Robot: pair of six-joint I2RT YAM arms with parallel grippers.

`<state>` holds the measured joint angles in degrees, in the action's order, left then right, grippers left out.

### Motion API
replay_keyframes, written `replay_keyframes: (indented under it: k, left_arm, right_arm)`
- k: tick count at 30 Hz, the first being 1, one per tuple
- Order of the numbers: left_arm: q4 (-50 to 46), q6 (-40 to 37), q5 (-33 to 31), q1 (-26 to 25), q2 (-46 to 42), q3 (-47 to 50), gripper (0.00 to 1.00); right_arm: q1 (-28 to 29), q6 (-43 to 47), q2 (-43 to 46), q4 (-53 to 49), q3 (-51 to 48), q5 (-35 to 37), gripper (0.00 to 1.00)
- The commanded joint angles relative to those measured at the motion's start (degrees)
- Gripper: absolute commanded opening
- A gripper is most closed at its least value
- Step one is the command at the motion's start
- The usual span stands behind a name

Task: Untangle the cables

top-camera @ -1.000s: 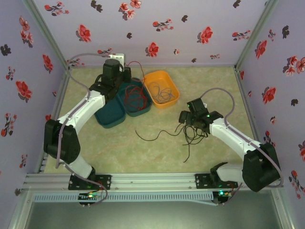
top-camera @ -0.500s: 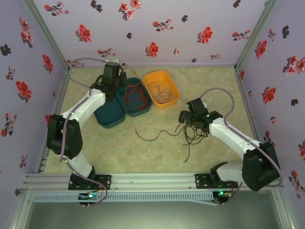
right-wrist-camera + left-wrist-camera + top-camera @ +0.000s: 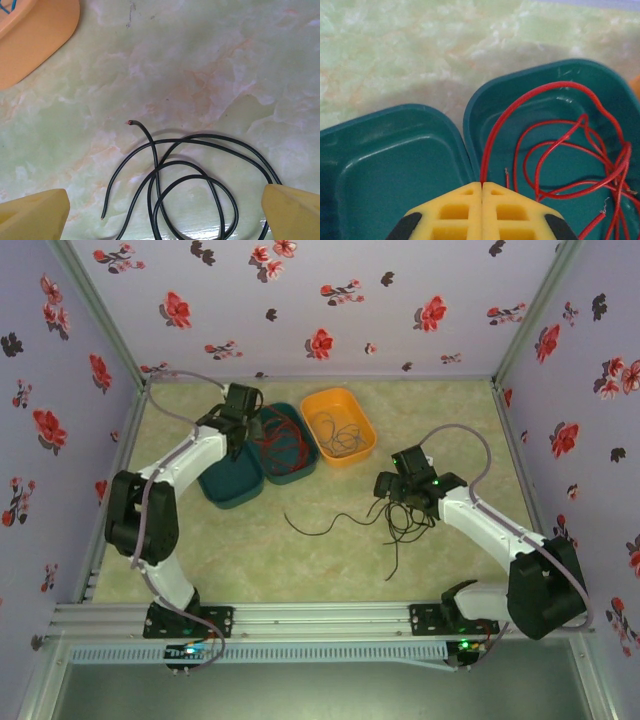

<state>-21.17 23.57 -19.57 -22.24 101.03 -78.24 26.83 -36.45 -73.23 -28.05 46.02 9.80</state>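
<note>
Since the thin red wire cables (image 3: pixel 619 167) lie looped inside the right-hand teal plastic tray (image 3: pixel 495 100), w/ one strand running up into the seam of the left end effector (image 3: pixel 481 187), we read this step as the drop-off of a red strand. Its yellow fingers are pressed fully together, apparently pinching that strand's end. The left-hand teal plastic tray (image 3: pixel 385 170) just beside it shows no wire. The thin black wire cables (image 3: pixel 404 522) sit tangled on the green marbled surface (image 3: pixel 200 60), near the orange plastic tray (image 3: pixel 35 30), which holds a few more thin strands. The right end effector (image 3: pixel 162 212) hovers over the black loops, spread wide, holding nothing. Next, we reckon: left lets go & lifts clear w/o dragging loops out; right comes down on one black strand, pref. near a free end, not at a crossing.
</note>
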Motion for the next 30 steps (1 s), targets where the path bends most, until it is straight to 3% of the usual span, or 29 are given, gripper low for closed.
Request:
replay_keyframes:
  k: [1, 14, 21, 30]
  left_arm:
    - [-3.3, 1.1, -1.9, -0.7, 1.2, -2.9, 0.00]
    - [-6.7, 1.5, 1.4, -3.1, 3.6, -4.3, 0.06]
    - [-5.8, 1.6, 4.8, -3.4, 6.0, -6.1, 0.25]
    - [-4.8, 0.7, 8.6, -3.8, 10.2, -9.9, 0.26]
  right_arm:
    - [-0.4, -0.3, -0.6, 0.6, -0.8, -0.2, 0.99]
    - [-0.3, -0.4, -1.1, 0.2, -0.8, -0.1, 0.99]
    - [-0.4, -0.4, 0.3, -0.8, -0.7, 0.5, 0.99]
    - [-0.4, -0.2, 1.9, -1.9, -0.6, 1.7, 0.99]
